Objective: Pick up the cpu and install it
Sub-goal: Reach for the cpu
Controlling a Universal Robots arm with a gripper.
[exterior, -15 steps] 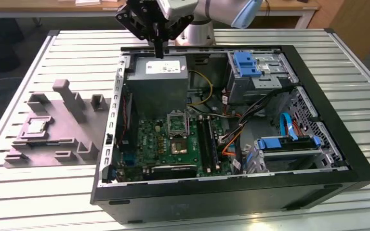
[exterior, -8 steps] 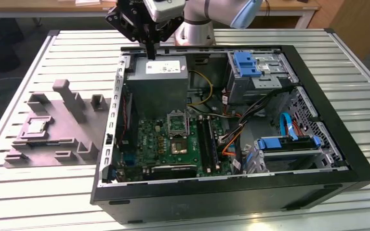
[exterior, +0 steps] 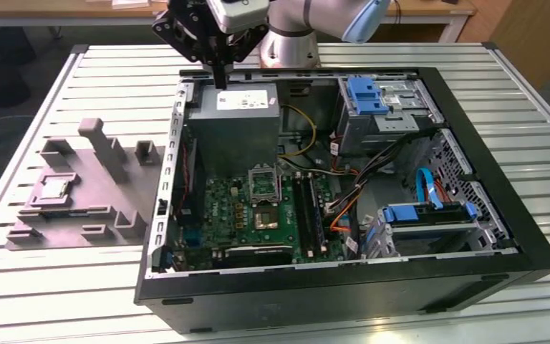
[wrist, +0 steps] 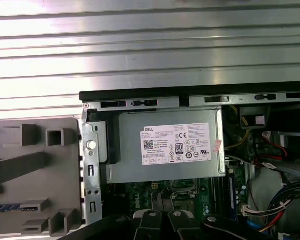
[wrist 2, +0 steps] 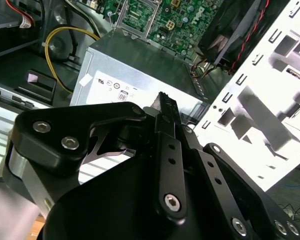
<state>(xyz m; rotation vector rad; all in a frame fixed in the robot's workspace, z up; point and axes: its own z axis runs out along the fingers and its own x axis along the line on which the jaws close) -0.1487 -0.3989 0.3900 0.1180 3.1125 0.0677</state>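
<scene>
The cpu [exterior: 54,188] is a small pale square lying flat in a recess of the grey moulded fixture [exterior: 74,208], on the table at the exterior view's left, outside the open computer case [exterior: 351,287]. My gripper [exterior: 220,80] hangs above the far edge of the case, over the grey power-supply box [exterior: 241,107], well away from the cpu. Its fingers look pressed together with nothing between them, as the second wrist view [wrist 2: 165,102] also shows. On the green motherboard, the dark socket frame [exterior: 263,184] stands open.
The case lies on its side on a slatted metal table [exterior: 65,301]. Inside are drive bays with blue latches [exterior: 369,97], orange and blue cables [exterior: 428,190] and a yellow cable [exterior: 304,132]. In the first wrist view the power-supply box [wrist: 165,145] sits beside the fixture [wrist: 35,175].
</scene>
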